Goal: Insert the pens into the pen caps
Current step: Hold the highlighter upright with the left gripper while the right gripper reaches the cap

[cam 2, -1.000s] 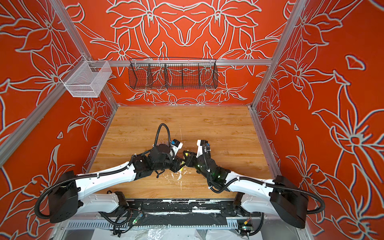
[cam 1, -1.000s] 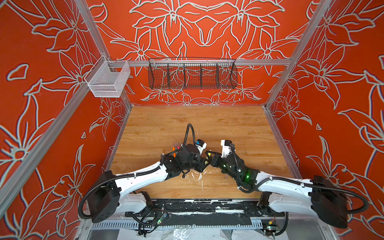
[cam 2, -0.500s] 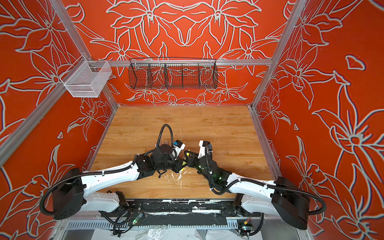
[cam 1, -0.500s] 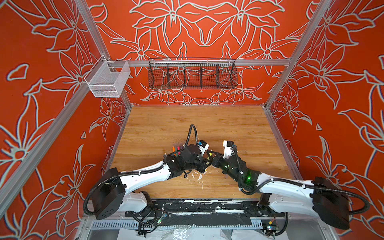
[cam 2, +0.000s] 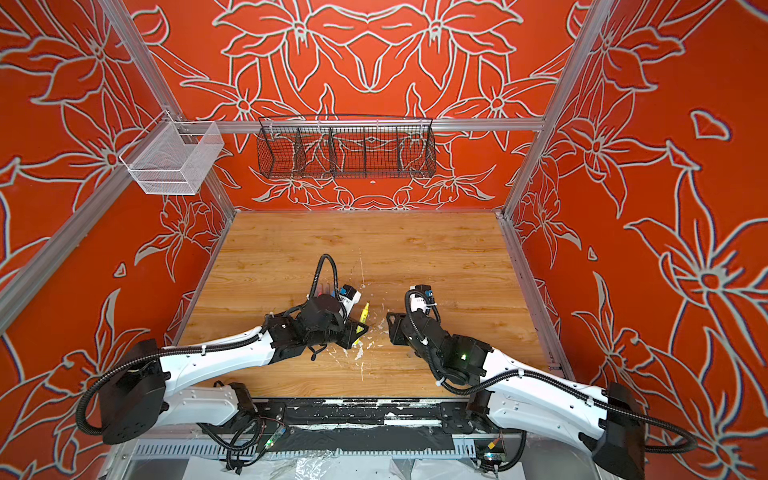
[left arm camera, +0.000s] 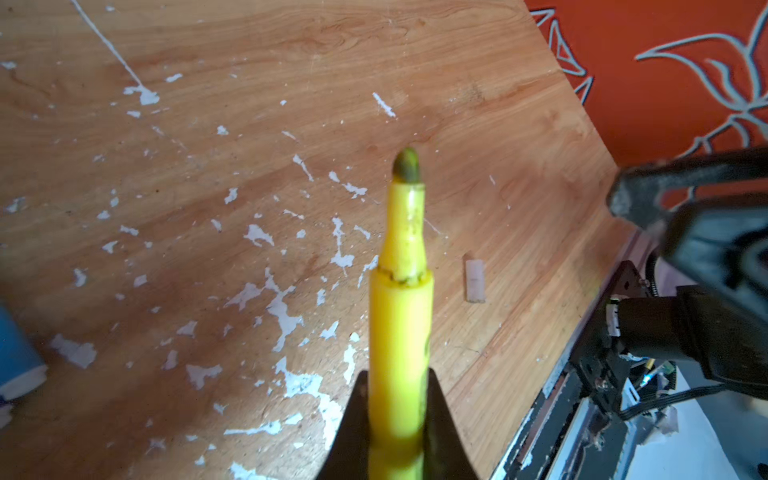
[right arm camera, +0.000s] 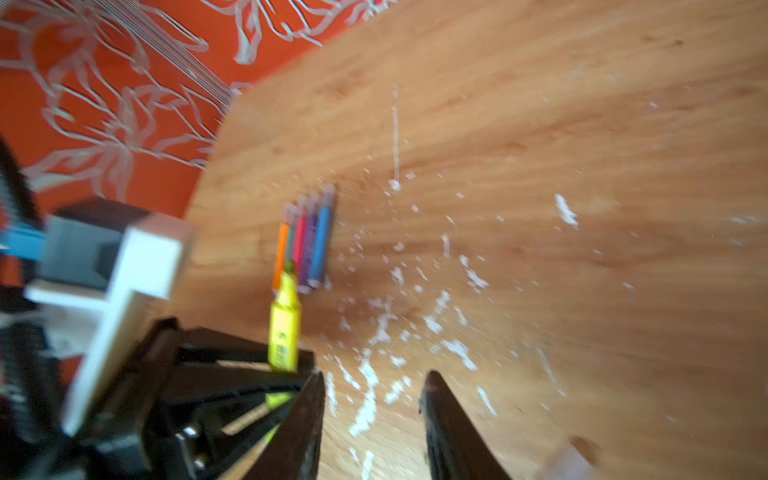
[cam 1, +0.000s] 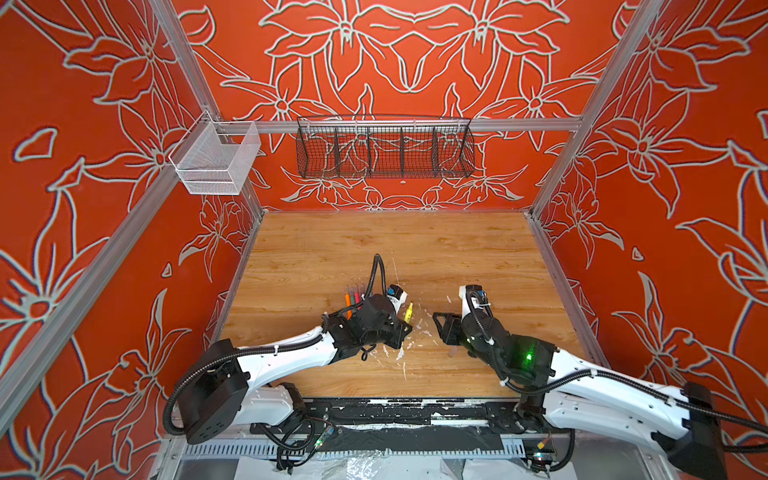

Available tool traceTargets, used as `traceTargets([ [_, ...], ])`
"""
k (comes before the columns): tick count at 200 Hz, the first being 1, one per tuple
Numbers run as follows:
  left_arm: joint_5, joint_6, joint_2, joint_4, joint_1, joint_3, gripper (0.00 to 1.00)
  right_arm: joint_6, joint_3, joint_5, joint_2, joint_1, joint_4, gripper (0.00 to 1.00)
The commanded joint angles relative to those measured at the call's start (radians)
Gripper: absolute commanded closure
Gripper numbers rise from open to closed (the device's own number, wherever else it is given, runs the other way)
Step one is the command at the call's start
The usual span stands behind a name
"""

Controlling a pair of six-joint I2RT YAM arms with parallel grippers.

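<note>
Readable text, labels, numbers: none that I can make out from my station. Entry one: yellow pen, barrel, dark printed marks down one side, showing in both wrist views, too blurred to read. Entry two: row of coloured pens lying on the desk, barrels too small and smeared to show lettering.

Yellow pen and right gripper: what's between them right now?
Only table with white flecks, shown in both top views. The left gripper is shut on the yellow pen; the right gripper is open, empty.
</note>
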Motion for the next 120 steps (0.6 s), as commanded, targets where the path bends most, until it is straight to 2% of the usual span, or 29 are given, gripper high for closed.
traceTargets([
  [1,0.000,-0.017,-0.013,0.007,0.009,-0.018,1.00,0.029,-0.001,0.064,0.010,0.019,-0.317,0.59],
  [48,-0.009,-0.011,-0.033,-0.003,0.009,-0.033,1.00,0.084,-0.044,0.051,0.019,0.046,-0.407,0.59],
  [120,0.003,-0.017,-0.039,-0.013,0.009,-0.024,1.00,0.110,-0.099,0.018,0.030,0.063,-0.363,0.57],
])
